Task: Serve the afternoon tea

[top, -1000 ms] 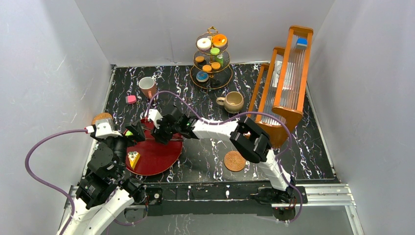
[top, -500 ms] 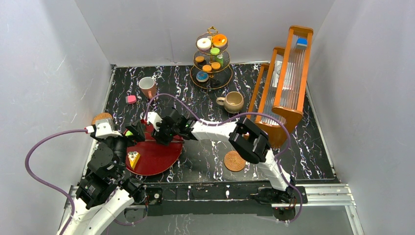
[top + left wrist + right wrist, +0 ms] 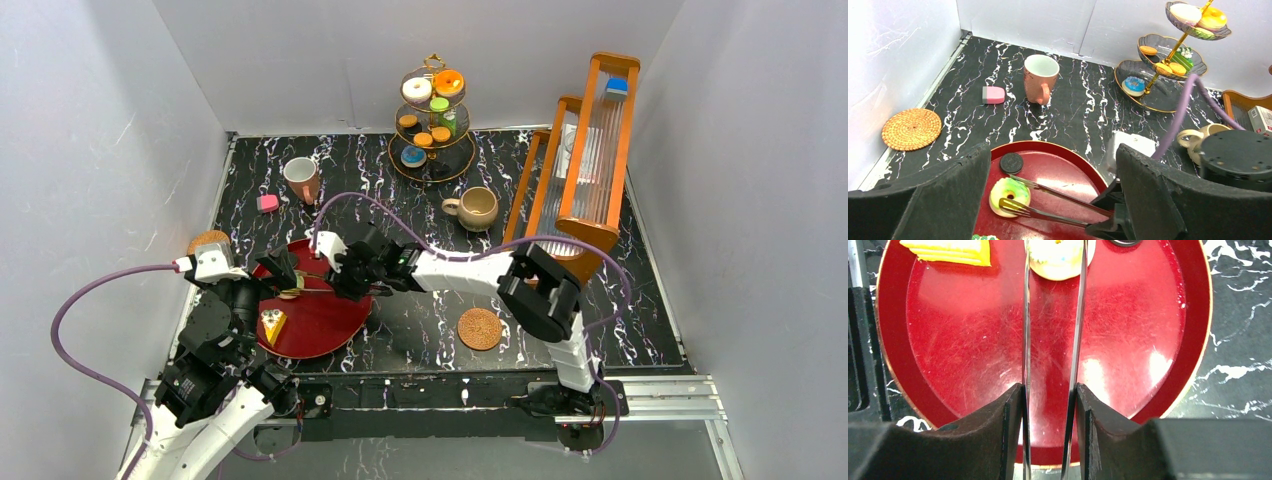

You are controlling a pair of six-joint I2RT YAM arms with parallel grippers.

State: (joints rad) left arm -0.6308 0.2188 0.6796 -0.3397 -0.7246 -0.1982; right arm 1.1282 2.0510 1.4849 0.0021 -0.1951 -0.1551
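My right arm has pulled back toward its base side since a second ago and its elbow has swung right, so the tongs (image 3: 1026, 340) now show full length over the red tray (image 3: 973, 340). My right gripper (image 3: 1048, 395) is clamped on the tongs near their handle end, jaws about halfway in, one pad on each blade. The blades are narrowed but not touching. At the tong tips, straight ahead of my fingers, sits the green-iced donut (image 3: 1009, 196) – the tips bracket it, though I cannot tell if they are touching it. The yellow cake slice (image 3: 948, 247) is beyond the tips to one side and the dark cookie (image 3: 1011, 162) to the other, both on the tray. My left gripper (image 3: 1053, 150) is spread wide with nothing in it, hovering over the tray's back-left edge. The gold stand (image 3: 433, 120), beige mug (image 3: 478, 207) and pink mug (image 3: 1040, 77) are well apart from the tongs.
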